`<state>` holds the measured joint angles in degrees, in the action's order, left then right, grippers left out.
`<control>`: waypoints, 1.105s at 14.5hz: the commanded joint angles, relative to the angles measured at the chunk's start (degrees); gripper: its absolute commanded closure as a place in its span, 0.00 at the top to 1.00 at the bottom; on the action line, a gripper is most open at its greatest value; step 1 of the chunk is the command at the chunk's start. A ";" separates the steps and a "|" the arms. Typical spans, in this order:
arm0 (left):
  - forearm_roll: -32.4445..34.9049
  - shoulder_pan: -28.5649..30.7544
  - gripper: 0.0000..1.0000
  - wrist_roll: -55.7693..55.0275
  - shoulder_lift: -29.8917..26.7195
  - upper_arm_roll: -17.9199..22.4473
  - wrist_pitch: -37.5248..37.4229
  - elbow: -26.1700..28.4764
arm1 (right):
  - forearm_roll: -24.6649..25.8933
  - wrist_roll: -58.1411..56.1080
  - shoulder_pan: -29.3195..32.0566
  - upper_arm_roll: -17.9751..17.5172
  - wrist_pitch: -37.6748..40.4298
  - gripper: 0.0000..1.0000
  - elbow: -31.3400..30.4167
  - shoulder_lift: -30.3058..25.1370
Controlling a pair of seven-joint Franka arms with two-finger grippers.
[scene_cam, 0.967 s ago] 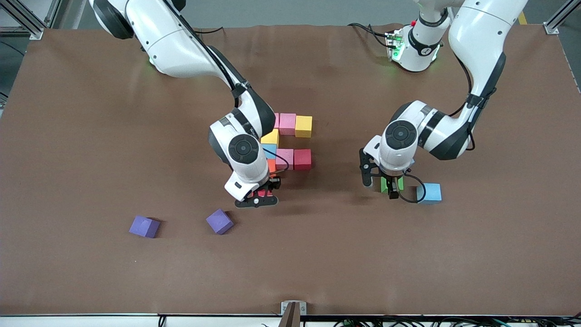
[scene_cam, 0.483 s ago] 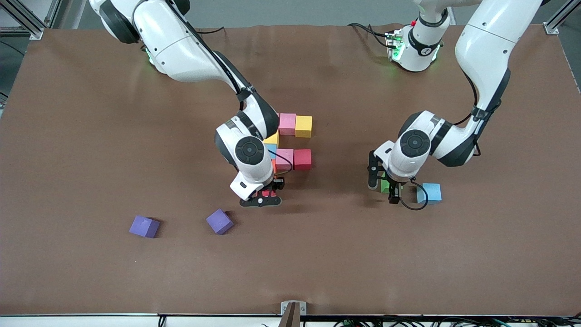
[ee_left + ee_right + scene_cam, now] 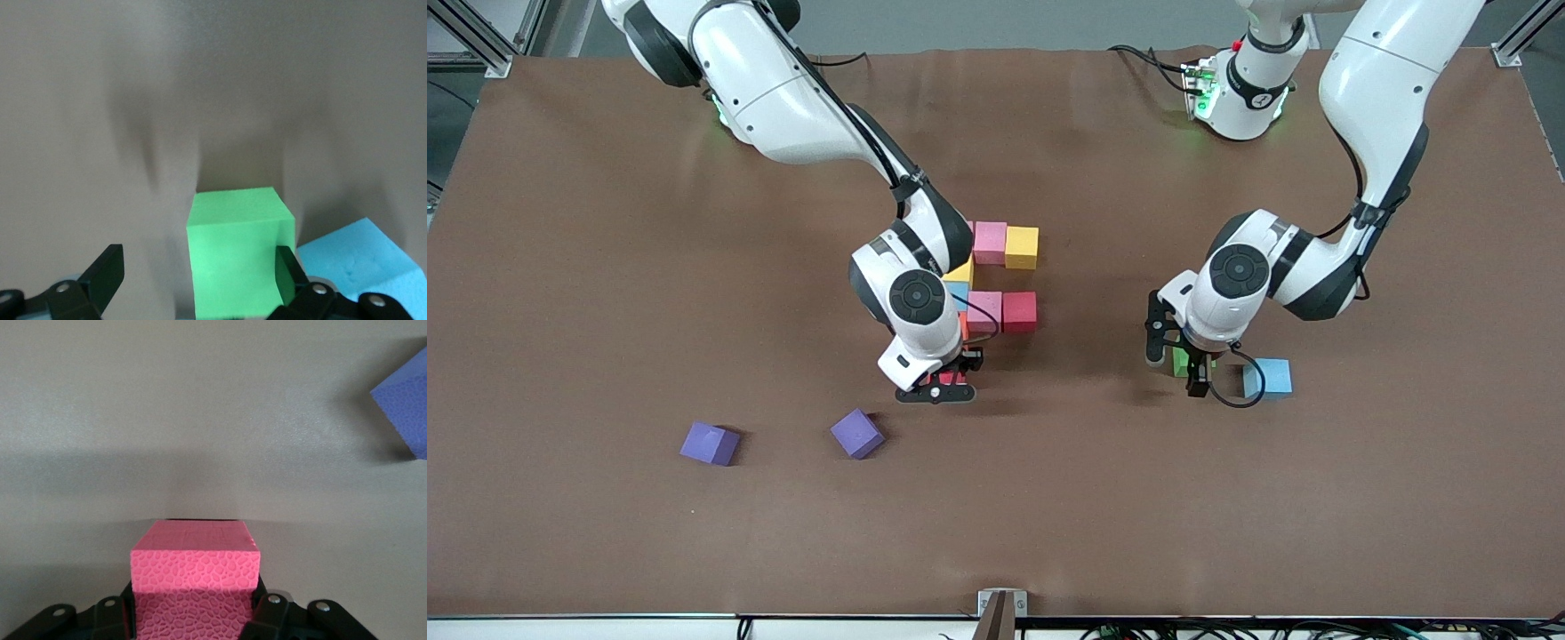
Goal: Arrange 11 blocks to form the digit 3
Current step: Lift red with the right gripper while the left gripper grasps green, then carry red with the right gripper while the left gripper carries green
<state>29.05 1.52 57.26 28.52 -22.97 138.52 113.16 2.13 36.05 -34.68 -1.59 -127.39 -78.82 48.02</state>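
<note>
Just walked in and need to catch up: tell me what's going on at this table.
Two arms are building a figure from coloured foam cubes. The right gripper is shut on a red-pink block at the end of the half-built figure nearest the front camera. The left gripper stands open around a green block on the table, beside a light blue block. Two purple cubes lie apart, toward the right arm's end.

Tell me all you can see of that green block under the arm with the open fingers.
The green block is a small cube of matte foam, bright and unmarked, resting flat on the brown table. It sits between the open fingers of the left gripper, one touching or almost touching its side. A light blue block lies beside it.
</note>
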 commanded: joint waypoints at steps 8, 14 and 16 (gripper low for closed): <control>0.13 0.59 1.00 -0.04 -1.89 -0.85 -0.71 4.09 | 0.33 1.56 -0.65 0.18 -0.58 0.02 -2.04 -0.82; 0.22 2.16 1.00 -0.04 -0.41 -0.85 1.75 4.62 | 0.33 1.74 -0.82 0.18 -0.41 0.02 -2.13 -0.82; 0.31 3.04 1.00 0.31 0.56 -0.76 3.50 4.62 | 0.33 1.74 -1.00 0.27 -0.49 0.02 -2.92 -0.91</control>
<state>29.04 2.99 57.17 28.39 -23.41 139.56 117.01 2.13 36.57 -35.08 -1.60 -127.37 -79.76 48.02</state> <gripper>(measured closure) 0.000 0.401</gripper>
